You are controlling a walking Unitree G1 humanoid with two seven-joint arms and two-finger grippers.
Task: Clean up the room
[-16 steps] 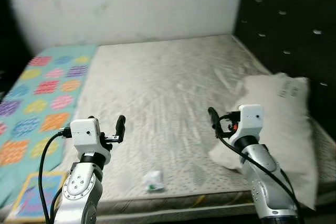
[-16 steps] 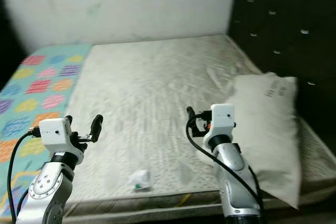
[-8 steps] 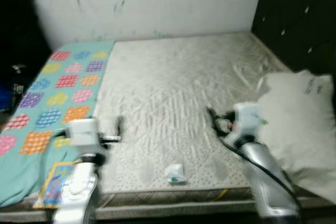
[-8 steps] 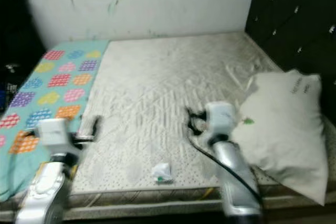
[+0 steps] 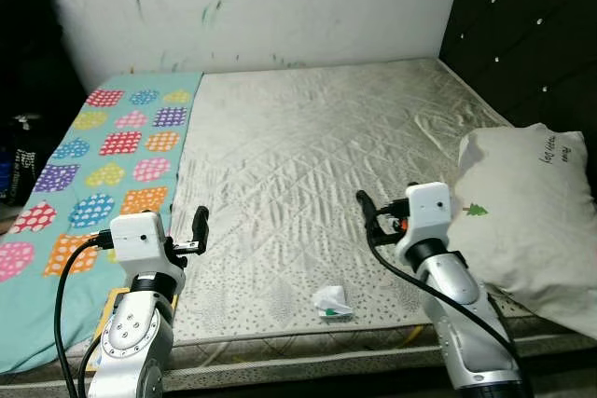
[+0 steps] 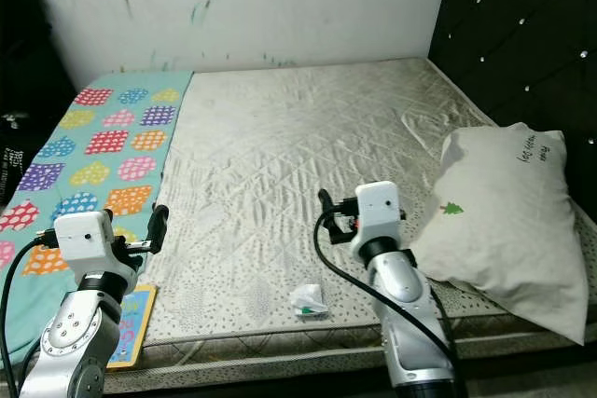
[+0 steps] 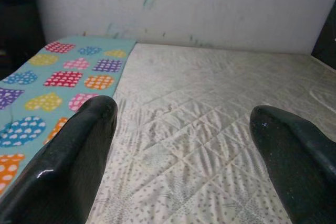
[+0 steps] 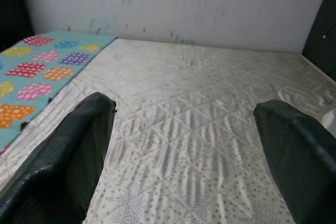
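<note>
A small crumpled white wrapper [image 5: 332, 302] with a green mark lies on the bare quilted mattress [image 5: 308, 156], close to its front edge. It sits between my two arms. My left gripper [image 5: 200, 226] is held up over the mattress's front left part, open and empty; its fingers [image 7: 79, 150] stand wide apart. My right gripper [image 5: 363, 205] hovers over the front right part, open too, with nothing between its fingers [image 8: 73, 145]. A white pillow [image 5: 527, 212] with a small green tree print lies to the right of my right arm.
A teal blanket [image 5: 103, 151] with coloured hearts covers the bed's left strip. A colourful book [image 6: 131, 325] lies at the front left edge under my left arm. A white wall [image 5: 261, 6] stands behind the bed, and a dark tufted headboard [image 5: 532, 34] is on the right.
The camera has swung and pulled back, so the whole bed, blanket and pillow have shifted in the picture. Both arms stay held out in front, fingers still apart.
</note>
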